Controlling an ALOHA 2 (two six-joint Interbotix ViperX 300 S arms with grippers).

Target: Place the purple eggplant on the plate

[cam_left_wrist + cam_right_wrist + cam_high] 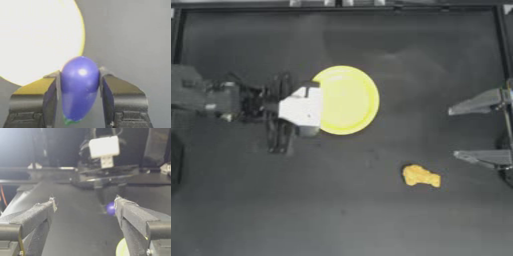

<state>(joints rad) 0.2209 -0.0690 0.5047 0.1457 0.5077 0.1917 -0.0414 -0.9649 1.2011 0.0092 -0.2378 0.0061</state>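
The purple eggplant [80, 87] is glossy blue-purple with a small green tip, and my left gripper [80, 76] is shut on it, one jaw on each side. In the top view the left gripper [309, 120] hangs over the left rim of the pale yellow plate [348, 100], and its white wrist block hides the eggplant. The left wrist view shows the plate [40, 37] just beyond the eggplant, partly off to one side. From the right wrist view the eggplant [111, 208] is a small purple spot under the left arm. My right gripper [465, 131] stays parked at the right edge, open and holding nothing.
A lumpy yellow-orange piece [421, 176] lies on the dark table to the lower right of the plate, near the right arm. The table's raised frame runs along the top and right edges.
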